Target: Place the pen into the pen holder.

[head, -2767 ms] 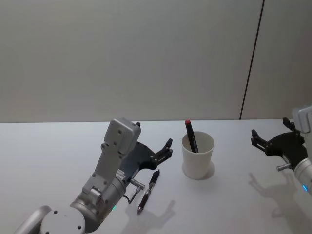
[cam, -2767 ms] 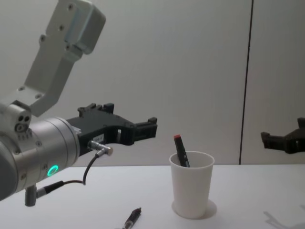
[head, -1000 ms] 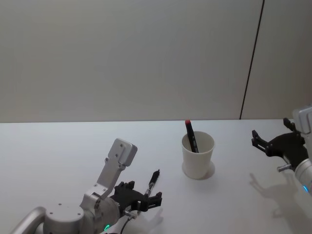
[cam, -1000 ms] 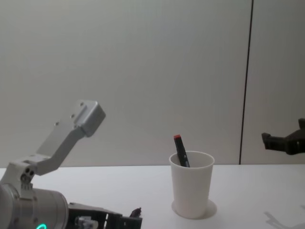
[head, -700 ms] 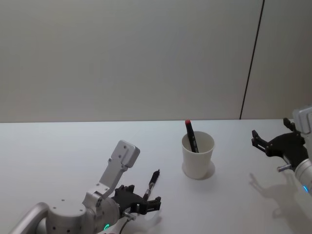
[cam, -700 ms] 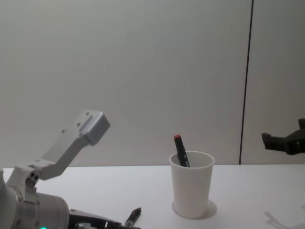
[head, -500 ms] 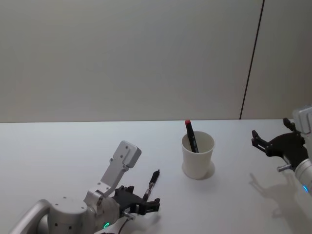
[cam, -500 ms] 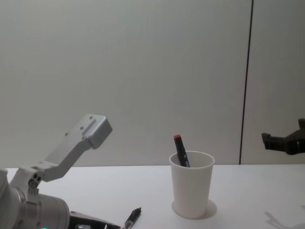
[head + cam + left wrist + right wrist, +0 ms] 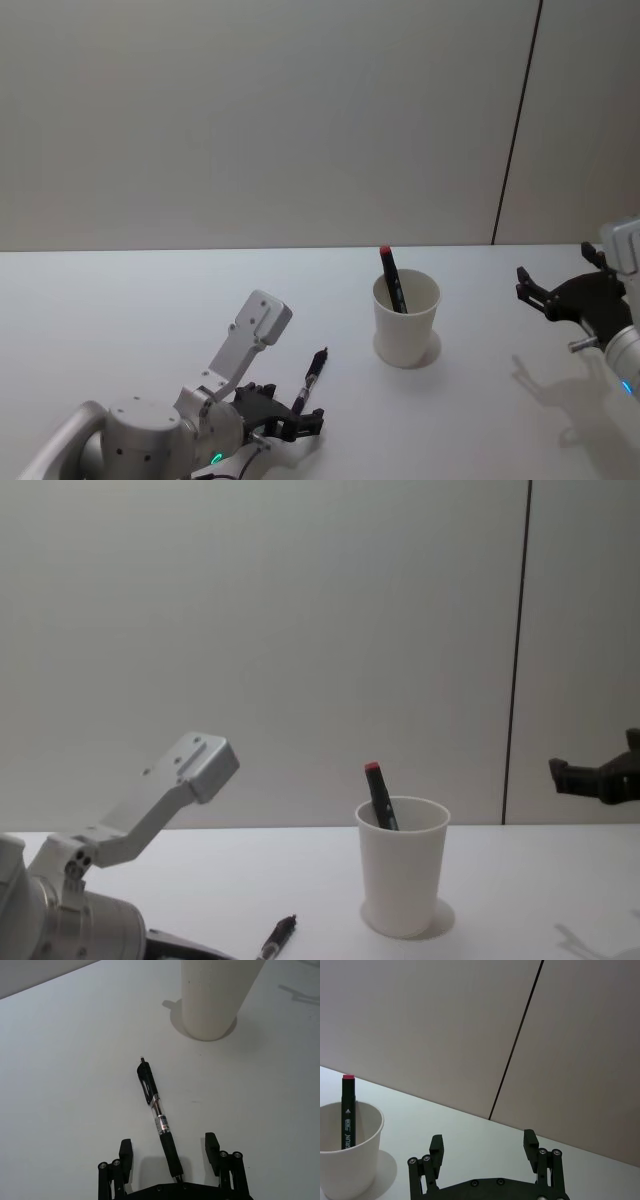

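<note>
Left gripper (image 9: pixel 168 1149) low over near-left table (image 9: pixel 120 300), fingers spread. In left wrist view we see what head view partly hides: pen (image 9: pixel 157 1119) lying flat, near end between fingers, untouched. Pen holder (image 9: pixel 406 322) right of pen, well apart, red-capped marker (image 9: pixel 392 279) inside. Right gripper (image 9: pixel 483 1141) far right, above table, released.

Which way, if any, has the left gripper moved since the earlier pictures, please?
Yes: the left gripper has dropped and pulled back from the pen holder, straddling the pen.

Left tool (image 9: pixel 168 1142) low, spread; right tool (image 9: pixel 483 1136) parked, spread.
</note>
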